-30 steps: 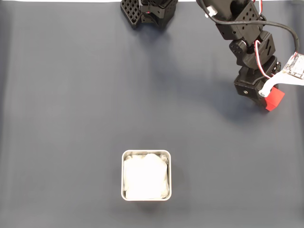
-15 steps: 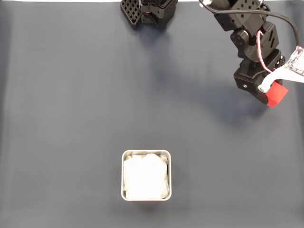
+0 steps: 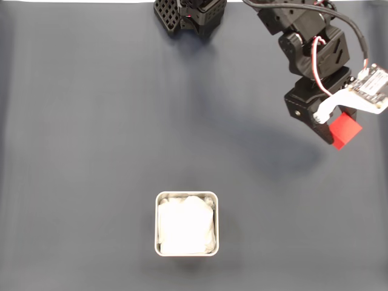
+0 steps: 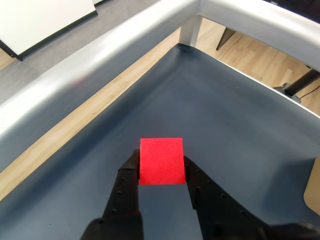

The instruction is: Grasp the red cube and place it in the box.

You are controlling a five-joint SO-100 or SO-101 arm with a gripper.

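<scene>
Clamping the red cube (image 3: 344,130) between its fingers, the gripper (image 3: 337,126) hangs well apart from the box (image 3: 186,196), which lies toward seven o'clock in the fixed view.

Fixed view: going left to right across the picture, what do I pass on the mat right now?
The box with its white lining, low and left of centre → the gripper, well to the right and higher up → the red cube it holds, furthest right.

The claw (image 4: 161,167) pinches the red cube (image 4: 161,161) between its black fingers (image 4: 127,182), above the dark bench (image 4: 225,120) near a corner.
</scene>
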